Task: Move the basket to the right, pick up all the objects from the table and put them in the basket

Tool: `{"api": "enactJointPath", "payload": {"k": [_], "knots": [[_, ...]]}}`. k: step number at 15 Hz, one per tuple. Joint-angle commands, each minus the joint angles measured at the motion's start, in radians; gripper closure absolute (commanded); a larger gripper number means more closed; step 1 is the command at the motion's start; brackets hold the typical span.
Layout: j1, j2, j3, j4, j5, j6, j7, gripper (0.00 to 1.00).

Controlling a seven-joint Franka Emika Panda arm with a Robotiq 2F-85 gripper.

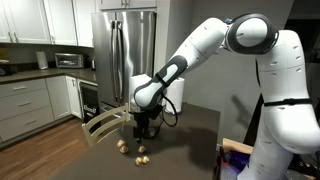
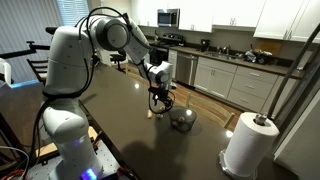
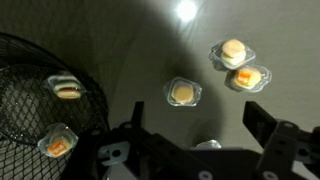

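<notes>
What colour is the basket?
The basket is dark, almost black wire mesh; the wrist view shows it best.

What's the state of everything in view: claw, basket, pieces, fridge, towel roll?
claw: open, empty, hanging above the table.
basket: open side up on the table, beside the claw, not held.
two pieces: within the basket's outline, apparently inside.
five pieces: loose on the table, four of them touching in pairs.
fridge: doors shut.
paper towel roll: upright.
</notes>
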Motion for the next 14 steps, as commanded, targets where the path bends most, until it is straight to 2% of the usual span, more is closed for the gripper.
{"api": "enactJointPath", "payload": {"k": [1,14], "knots": [[-0.031,0.024,0.005,0.002,0.02,0.019,-0.071,0.0],[-0.044,0.09,0.037,0.049,0.024,0.0,-0.171,0.0]]}}
